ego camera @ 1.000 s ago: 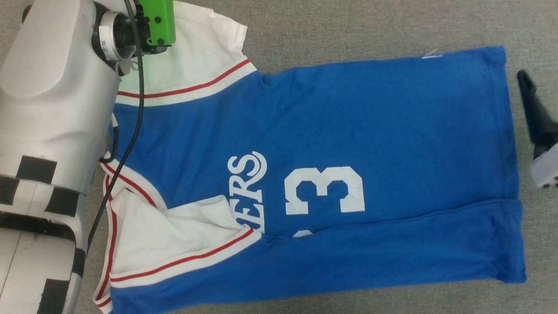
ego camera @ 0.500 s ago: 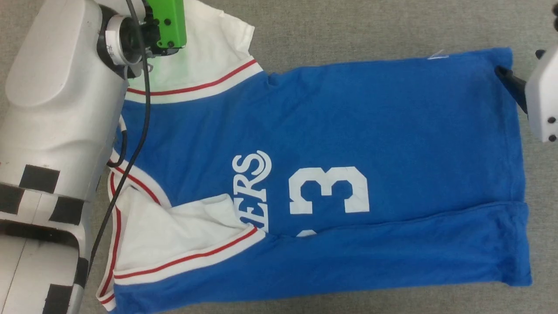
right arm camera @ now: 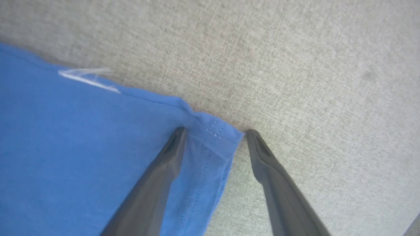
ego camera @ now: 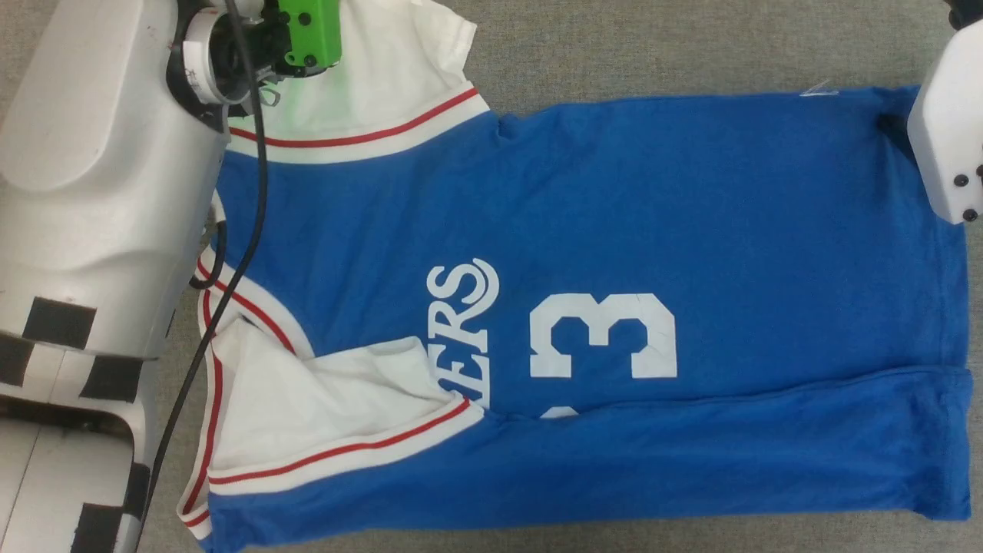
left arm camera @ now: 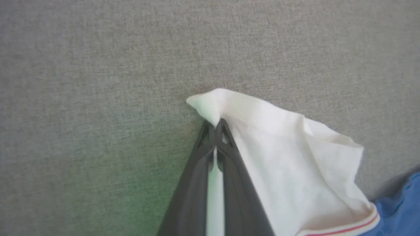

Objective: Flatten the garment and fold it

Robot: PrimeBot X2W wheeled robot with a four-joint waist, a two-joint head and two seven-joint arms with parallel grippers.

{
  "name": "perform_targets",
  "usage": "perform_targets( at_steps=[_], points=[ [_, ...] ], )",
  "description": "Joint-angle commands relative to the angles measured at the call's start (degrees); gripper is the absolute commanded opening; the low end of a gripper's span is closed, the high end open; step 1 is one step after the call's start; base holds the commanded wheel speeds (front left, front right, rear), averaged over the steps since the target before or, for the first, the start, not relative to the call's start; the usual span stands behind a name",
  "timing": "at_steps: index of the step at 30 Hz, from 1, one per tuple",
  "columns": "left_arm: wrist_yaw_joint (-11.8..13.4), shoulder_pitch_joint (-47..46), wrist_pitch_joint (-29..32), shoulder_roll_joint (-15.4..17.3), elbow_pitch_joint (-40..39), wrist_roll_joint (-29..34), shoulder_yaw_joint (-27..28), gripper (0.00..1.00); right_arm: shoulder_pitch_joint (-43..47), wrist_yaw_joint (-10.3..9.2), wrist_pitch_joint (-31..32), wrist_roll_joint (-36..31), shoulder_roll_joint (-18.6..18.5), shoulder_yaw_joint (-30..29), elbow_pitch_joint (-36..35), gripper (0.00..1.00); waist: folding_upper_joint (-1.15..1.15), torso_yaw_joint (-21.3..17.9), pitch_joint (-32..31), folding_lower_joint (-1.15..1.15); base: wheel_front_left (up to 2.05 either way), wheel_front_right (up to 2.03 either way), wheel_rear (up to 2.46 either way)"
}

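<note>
The garment [ego camera: 614,230], a royal-blue jersey with white sleeves and a white 3, lies spread sideways on the grey surface, its near long edge folded over. My left gripper [left arm camera: 215,126] is shut on the tip of the far white sleeve [left arm camera: 288,157], at the top left in the head view. My right gripper [right arm camera: 213,132] stands open around the far hem corner [right arm camera: 216,137]. One finger rests on the blue cloth, the other on the bare surface. In the head view its pale wrist housing [ego camera: 948,138] covers that corner.
Grey fabric surface [ego camera: 653,46] lies under and around the garment. My pale left arm [ego camera: 92,192] with its black cable [ego camera: 246,215] overlaps the garment's collar end at the left. The near white sleeve [ego camera: 307,407] is folded in over the chest.
My right gripper has come in from the right edge onto the far hem corner. The left wrist has shifted slightly up and right, and the picture has drifted right.
</note>
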Motion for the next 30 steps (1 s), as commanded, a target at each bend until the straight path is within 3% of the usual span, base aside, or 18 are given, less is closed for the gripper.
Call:
perform_targets(
  at_steps=[1, 10, 20, 30],
  points=[
    [0.34, 1.75, -0.33, 0.57, -0.13, -0.48, 0.18, 0.0, 1.9, -0.08, 0.71, 0.72, 0.94, 1.54, 1.94, 0.0, 0.0, -0.01, -0.21, 0.0, 0.0, 0.0, 0.0],
    [-0.32, 4.39, -2.37, 1.14, -2.7, -2.18, 1.4, 0.0, 3.22, -0.08, -3.17, 0.54, 1.09, -0.81, 2.38, 0.0, 0.0, 0.07, -4.25, 0.0, 0.0, 0.0, 0.0],
    [-2.57, 12.44, -6.62, 3.78, -10.2, -4.97, 3.7, 0.0, 10.43, -0.08, -11.69, 1.28, 3.3, -4.45, 4.44, 0.0, 0.0, 0.76, -15.82, 0.0, 0.0, 0.0, 0.0],
    [-0.61, 29.47, -8.37, 7.49, -23.38, -9.12, 6.82, 0.0, 21.84, -0.08, -15.73, 1.96, 5.51, -9.26, 3.96, 0.0, 0.0, 1.08, -25.16, 0.0, 0.0, 0.0, 0.0]
  ],
)
